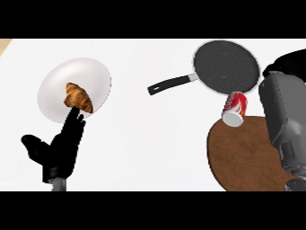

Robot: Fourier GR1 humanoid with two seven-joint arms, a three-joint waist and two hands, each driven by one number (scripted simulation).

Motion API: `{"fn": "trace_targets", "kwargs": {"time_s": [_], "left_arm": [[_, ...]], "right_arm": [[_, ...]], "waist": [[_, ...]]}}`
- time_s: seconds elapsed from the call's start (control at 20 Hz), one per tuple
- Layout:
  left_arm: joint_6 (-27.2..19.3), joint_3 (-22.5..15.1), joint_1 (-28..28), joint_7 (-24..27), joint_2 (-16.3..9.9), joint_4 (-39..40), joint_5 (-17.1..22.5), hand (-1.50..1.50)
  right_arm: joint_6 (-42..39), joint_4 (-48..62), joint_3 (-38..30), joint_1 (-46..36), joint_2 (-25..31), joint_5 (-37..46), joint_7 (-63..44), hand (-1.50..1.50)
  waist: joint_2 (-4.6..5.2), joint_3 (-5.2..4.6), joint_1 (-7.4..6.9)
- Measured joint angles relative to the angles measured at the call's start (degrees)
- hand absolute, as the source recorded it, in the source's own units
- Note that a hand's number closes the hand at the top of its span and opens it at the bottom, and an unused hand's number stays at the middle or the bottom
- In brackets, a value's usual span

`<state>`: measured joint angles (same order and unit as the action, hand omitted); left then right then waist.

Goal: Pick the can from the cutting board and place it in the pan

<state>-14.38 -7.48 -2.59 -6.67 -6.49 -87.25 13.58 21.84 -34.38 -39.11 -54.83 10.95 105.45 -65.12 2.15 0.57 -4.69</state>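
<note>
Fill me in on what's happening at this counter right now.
The robot's right hand is raised near the black pan, its forearm lying over the round brown cutting board. The red can sits tilted at the board's far edge, just short of the pan, so it is not yet in the pan. The left hand rests open near a white plate holding a croissant.

The left robot hand [56,150] is matte black with slim fingers and a stubby thumb. The right robot hand [294,63] is black too, on a thick grey, ridged cylindrical forearm [289,121].
</note>
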Motion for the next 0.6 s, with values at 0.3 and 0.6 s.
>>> {"fn": "trace_targets", "kwargs": {"time_s": [0.3, 0.6], "left_arm": [[-0.2, 0.3, 0.6, -0.8, 0.1, 0.3, 0.1, 0.00], [0.0, 0.5, 0.2, 0.0, 0.2, 0.8, 0.0, 0.00]], "right_arm": [[11.0, 0.8, -3.1, 1.2, 0.3, -1.9, 5.1, -1.50], [26.7, -3.0, -6.0, -0.1, -1.7, -8.3, 10.0, -1.50]], "waist": [[-0.22, 0.00, 0.34], [-0.61, 0.06, 0.75]]}}
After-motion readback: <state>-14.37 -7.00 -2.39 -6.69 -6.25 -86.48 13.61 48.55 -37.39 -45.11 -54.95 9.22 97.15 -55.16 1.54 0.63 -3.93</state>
